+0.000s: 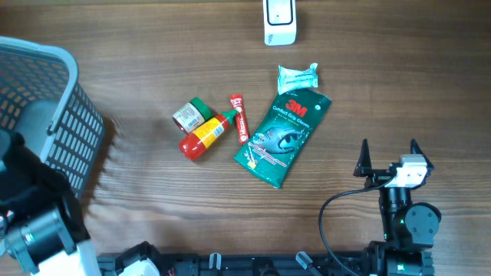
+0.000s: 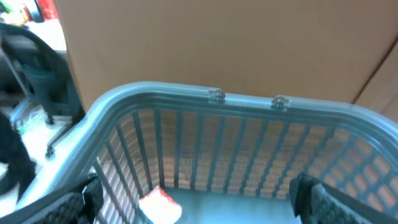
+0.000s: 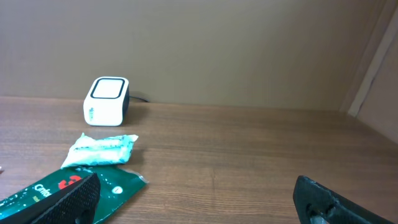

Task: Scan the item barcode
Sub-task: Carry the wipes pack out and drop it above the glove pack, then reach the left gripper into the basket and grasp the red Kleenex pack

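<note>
Your left hand (image 2: 196, 202) hangs wide open and empty over the basket (image 2: 217, 102), well left of the scanner (image 1: 279, 19), seemingly placed for drop-offs; a red-and-white packet (image 2: 160, 204) lies inside. The glove pack (image 1: 284, 138) lies just before the scanner, within easy reach of your right hand (image 1: 389, 153), which is open and empty.

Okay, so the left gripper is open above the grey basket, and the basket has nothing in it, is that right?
Not quite. The basket is not empty: the left wrist view shows a small red and white packet lying on its floor. The left gripper does hang open above the basket.
</note>
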{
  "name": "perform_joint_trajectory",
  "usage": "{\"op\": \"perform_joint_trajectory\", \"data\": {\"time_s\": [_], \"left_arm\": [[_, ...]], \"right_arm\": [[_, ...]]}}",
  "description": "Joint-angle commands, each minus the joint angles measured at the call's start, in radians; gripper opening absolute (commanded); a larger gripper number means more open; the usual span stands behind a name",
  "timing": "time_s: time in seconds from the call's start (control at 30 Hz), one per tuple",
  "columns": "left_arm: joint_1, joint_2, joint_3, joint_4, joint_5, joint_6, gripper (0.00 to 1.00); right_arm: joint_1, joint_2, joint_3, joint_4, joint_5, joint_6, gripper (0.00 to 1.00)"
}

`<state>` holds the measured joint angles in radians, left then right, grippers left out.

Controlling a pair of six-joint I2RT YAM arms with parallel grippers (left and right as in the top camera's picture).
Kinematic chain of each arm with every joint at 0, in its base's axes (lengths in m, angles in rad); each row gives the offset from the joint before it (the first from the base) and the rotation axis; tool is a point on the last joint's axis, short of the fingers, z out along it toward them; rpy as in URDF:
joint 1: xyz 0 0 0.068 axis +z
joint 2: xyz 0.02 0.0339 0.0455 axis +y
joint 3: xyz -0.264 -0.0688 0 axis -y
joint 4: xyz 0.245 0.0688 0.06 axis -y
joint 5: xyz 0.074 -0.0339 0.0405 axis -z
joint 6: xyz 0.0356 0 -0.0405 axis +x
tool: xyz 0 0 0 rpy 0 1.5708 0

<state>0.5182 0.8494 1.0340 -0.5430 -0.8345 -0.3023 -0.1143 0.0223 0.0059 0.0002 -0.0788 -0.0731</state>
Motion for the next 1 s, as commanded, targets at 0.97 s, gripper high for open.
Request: {"op": "perform_joint_trajectory", "data": {"time_s": [0.97], "left_arm": [[0.450,0.771,0.000,0.151,0.237,-0.052,1.00]], "right_arm": [[-0.001,-0.006,0.000,0.003,-0.011,-0.006,1.00]]}}
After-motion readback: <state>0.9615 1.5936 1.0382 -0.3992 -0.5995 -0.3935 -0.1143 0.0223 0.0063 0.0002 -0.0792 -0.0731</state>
